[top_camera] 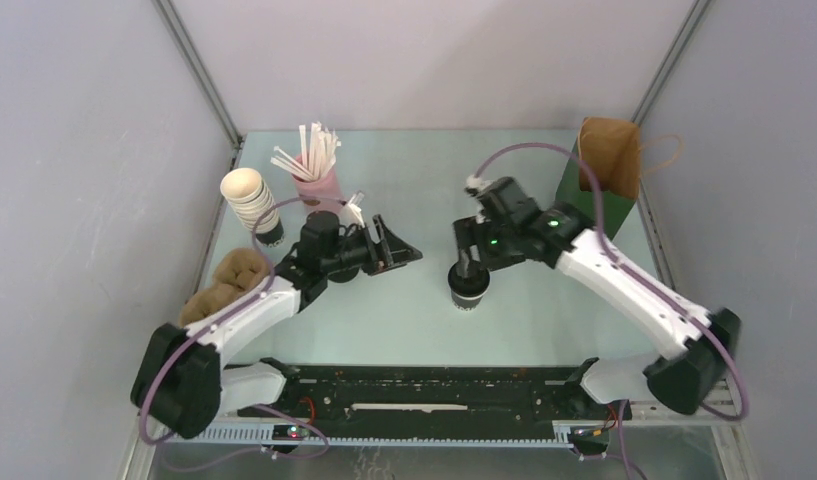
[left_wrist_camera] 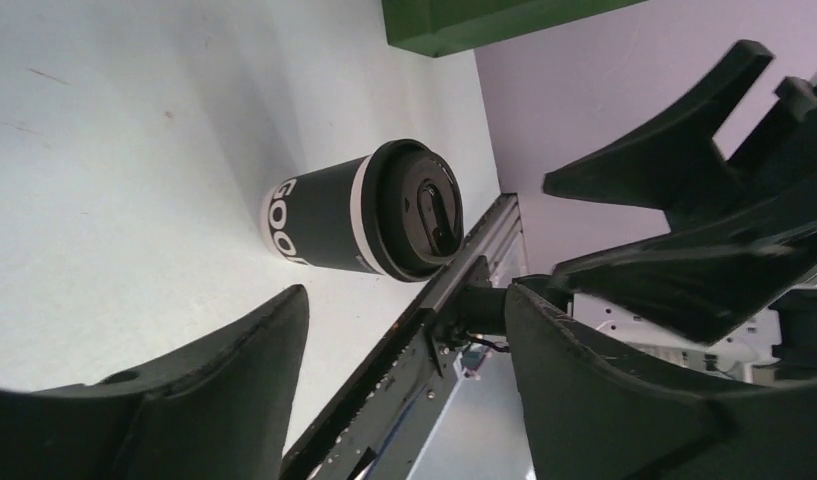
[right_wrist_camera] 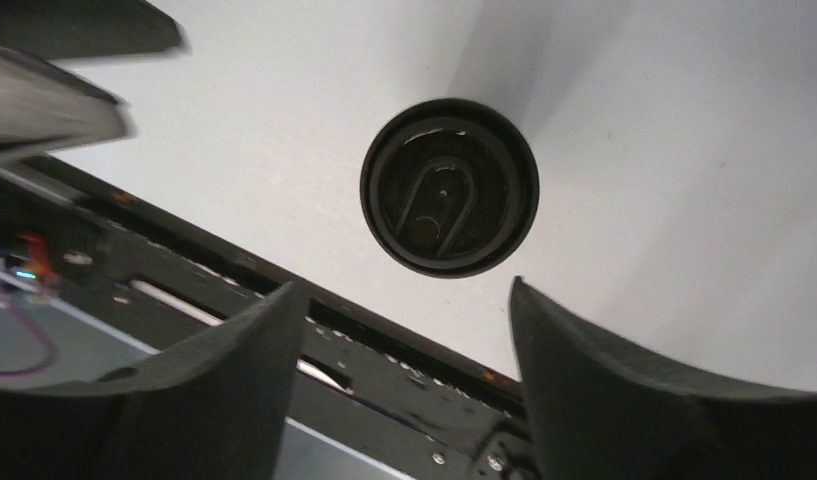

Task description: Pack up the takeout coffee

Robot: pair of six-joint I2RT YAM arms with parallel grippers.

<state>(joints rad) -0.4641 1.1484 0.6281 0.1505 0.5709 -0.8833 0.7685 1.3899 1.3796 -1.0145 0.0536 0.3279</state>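
The takeout coffee, a dark cup with a black lid, stands upright mid-table. My right gripper hangs open just above it, partly hiding the lid from overhead. In the right wrist view the lid lies beyond the open right gripper, untouched by either finger. My left gripper is open to the cup's left and points toward it. In the left wrist view the cup sits apart from the left gripper, with nothing between its fingers. A green paper bag stands at the back right.
The bag is brown inside. A stack of lidless cups, a pink holder of white sticks and brown cardboard pieces stand along the left side. A black rail runs along the near edge.
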